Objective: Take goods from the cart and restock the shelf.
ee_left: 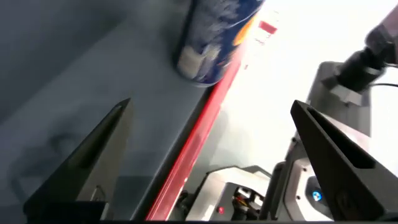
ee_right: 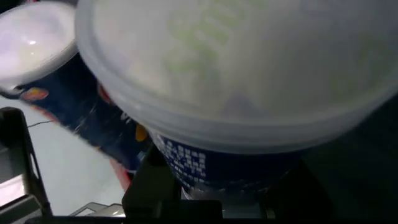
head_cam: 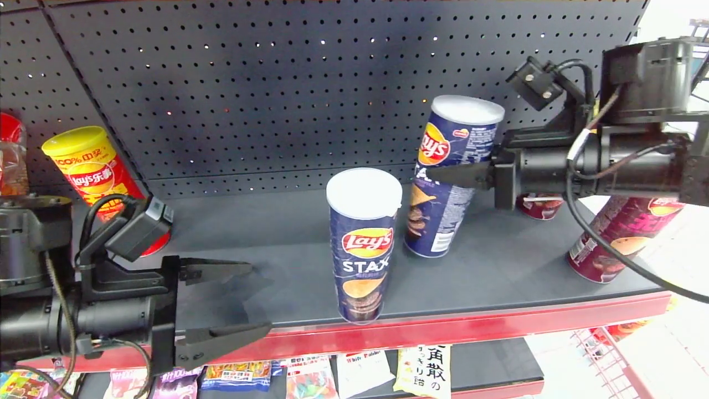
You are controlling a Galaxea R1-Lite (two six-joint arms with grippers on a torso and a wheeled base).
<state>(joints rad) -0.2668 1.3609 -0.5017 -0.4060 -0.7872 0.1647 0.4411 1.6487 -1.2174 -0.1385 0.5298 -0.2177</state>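
A blue chips can (head_cam: 451, 166) with a white lid leans to the right, its base down at the grey shelf deck (head_cam: 498, 266). My right gripper (head_cam: 443, 174) comes in from the right and is shut on this can's upper half. In the right wrist view the can's lid (ee_right: 249, 68) sits just above the gripper (ee_right: 217, 193). A second blue can (head_cam: 363, 244) stands upright near the shelf's red front lip (head_cam: 471, 324). My left gripper (head_cam: 260, 299) is open over the front lip at the left, holding nothing. In the left wrist view this gripper (ee_left: 211, 106) faces the front can (ee_left: 211, 43).
A yellow can (head_cam: 91, 166) leans at the shelf's back left. Two maroon cans (head_cam: 620, 233) (head_cam: 540, 205) stand at the right, behind my right arm. A dark pegboard (head_cam: 277, 83) closes the back. Snack packets (head_cam: 365, 371) hang on the shelf below.
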